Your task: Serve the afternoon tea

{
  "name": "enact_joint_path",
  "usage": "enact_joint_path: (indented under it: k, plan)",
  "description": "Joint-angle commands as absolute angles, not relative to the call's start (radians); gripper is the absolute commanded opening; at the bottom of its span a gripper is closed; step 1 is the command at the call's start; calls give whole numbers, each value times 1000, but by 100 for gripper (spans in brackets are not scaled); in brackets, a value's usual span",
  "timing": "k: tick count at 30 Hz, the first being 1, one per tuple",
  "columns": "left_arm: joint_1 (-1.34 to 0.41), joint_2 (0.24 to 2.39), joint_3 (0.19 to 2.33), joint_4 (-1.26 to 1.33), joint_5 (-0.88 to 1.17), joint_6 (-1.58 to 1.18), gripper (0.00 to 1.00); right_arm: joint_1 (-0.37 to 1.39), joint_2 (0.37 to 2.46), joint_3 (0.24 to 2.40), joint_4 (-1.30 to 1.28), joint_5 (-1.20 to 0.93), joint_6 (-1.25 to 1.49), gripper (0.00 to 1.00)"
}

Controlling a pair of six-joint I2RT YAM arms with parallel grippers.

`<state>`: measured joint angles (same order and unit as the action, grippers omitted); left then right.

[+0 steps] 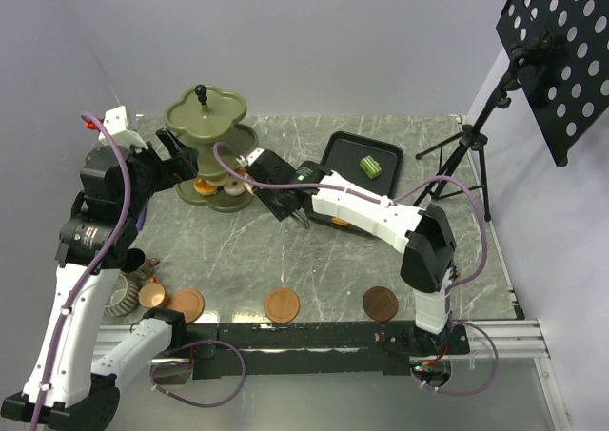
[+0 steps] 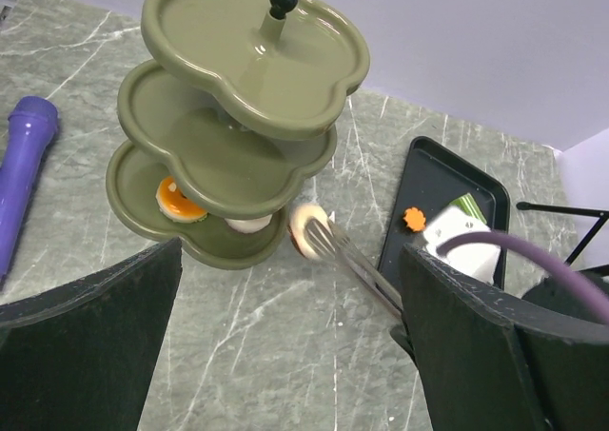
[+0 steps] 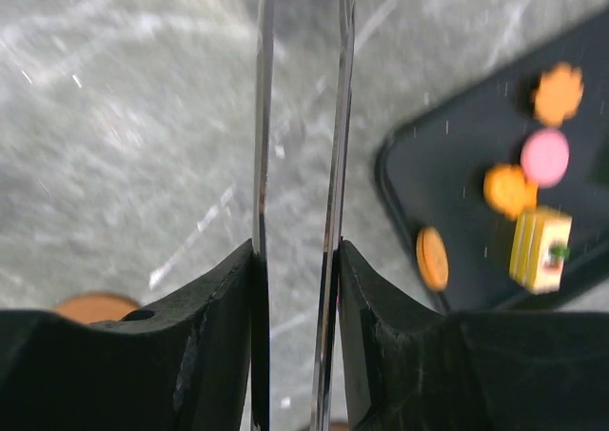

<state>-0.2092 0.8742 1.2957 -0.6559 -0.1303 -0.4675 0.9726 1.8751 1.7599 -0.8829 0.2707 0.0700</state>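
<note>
The olive-green three-tier stand (image 1: 205, 125) stands at the back left and also shows in the left wrist view (image 2: 243, 117). Its bottom tier holds an orange pastry (image 2: 179, 201) and a pale one (image 2: 249, 225). My right gripper (image 1: 271, 191) is shut on the metal tongs (image 3: 333, 146). The tongs (image 2: 360, 267) pinch a pale round pastry (image 2: 304, 229) right at the bottom tier's rim. My left gripper (image 1: 176, 162) is open and empty beside the stand. Three cups (image 1: 133, 284) sit at the near left, and brown saucers (image 1: 282, 305) line the front edge.
A black tray (image 1: 335, 150) at the back right holds a green pastry (image 1: 369, 166), and the right wrist view shows orange, pink and yellow ones (image 3: 545, 157) on it. A purple object (image 2: 24, 165) lies left of the stand. A tripod (image 1: 466, 146) stands at the right.
</note>
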Motion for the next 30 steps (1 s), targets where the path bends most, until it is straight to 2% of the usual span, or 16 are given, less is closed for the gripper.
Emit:
enact_joint_path:
  k: [1,12,30]
  plan:
    - [-212,858,1322,-632,-149,-453,100,968,1907,1870,-743,233,-29,41]
    - [-212,853,1324,-635,-153,-446,100,968,2075,2049,-719,195,-117,41]
    - [-212,847,1327,-637,-153,-443,100,969,2163,2066,-594,259,-184,43]
